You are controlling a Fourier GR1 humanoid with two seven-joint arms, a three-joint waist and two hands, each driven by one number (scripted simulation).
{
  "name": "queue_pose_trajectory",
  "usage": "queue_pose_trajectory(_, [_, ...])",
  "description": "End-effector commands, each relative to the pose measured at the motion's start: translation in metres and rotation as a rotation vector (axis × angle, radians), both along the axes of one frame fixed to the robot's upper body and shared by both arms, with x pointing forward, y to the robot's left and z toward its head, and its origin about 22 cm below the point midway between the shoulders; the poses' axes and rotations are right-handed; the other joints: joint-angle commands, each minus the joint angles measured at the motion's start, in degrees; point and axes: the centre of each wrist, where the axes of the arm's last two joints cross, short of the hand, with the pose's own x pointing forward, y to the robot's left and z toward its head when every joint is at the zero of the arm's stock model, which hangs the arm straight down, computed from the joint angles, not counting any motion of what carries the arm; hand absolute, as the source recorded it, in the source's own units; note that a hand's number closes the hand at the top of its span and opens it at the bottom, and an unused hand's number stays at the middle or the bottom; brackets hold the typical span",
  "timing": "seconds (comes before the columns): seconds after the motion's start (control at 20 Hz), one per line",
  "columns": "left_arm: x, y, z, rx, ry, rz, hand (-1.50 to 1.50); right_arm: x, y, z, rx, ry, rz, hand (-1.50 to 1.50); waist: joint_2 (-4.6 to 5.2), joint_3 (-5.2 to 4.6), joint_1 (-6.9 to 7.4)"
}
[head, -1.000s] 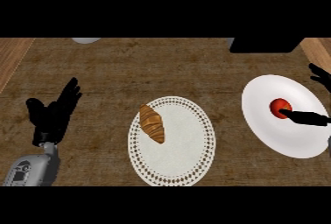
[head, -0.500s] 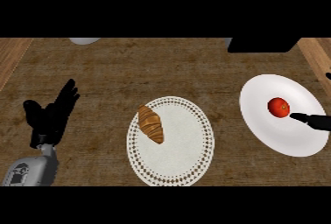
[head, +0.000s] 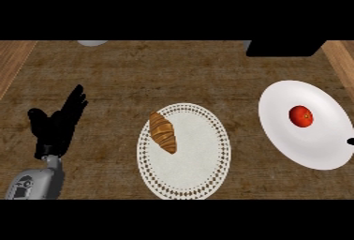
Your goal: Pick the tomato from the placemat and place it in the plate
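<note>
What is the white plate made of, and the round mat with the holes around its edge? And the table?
The plate looks like glazed ceramic: plain white, smooth, softly shaded. The placemat looks like pale woven cloth or paper lace, judging by its matte, grainy middle and its border of small holes. The counter looks like dark, matte wood with fine streaky grain. These are guesses from looks alone.

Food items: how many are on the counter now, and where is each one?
2. The tomato lies on the white plate at the right. The croissant lies on the left part of the round placemat in the middle.
</note>
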Motion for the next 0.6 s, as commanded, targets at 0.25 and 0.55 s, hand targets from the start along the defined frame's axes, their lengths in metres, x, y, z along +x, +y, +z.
queue_pose_trajectory(0.25, [0.003,0.006,0.004,0.006,0.008,-0.001,0.00,-0.026,-0.032,-0.012,-0.030,0.008,-0.021,-1.50,0.02,-0.01,-0.05])
queue_pose_trajectory(0.55, [-0.009,0.022,0.011,-0.002,0.003,-0.022,0.00,-0.031,-0.070,-0.023,-0.031,-0.004,-0.066,-1.50,0.10,0.04,0.44])
